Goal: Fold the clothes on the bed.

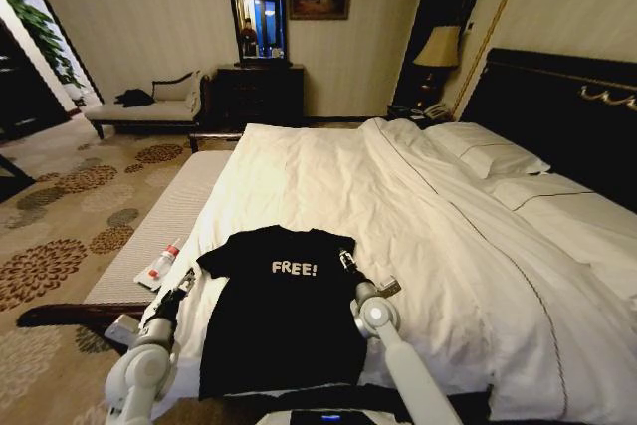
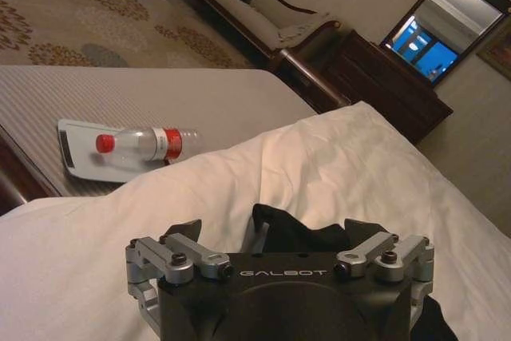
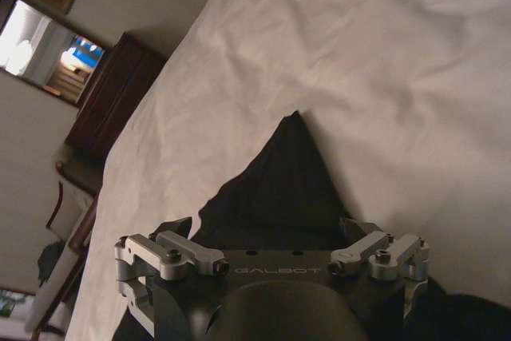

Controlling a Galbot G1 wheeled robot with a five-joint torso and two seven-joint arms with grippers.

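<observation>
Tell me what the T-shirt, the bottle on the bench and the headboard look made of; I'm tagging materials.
T-shirt: soft matte knit, probably cotton; it lies limp and creases, with white printed lettering.
Bottle: clear glossy plastic, judging by its see-through body, red cap and label.
Headboard: dark panel with a slight sheen and gold-coloured trim, probably lacquered wood, though dim light leaves it open.

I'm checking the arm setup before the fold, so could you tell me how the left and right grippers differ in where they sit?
The left gripper is at the T-shirt's bench-side sleeve, near the water bottle. The right gripper is at the opposite sleeve, surrounded by white duvet. Both have black fabric between their fingers, low over the bed.
</observation>
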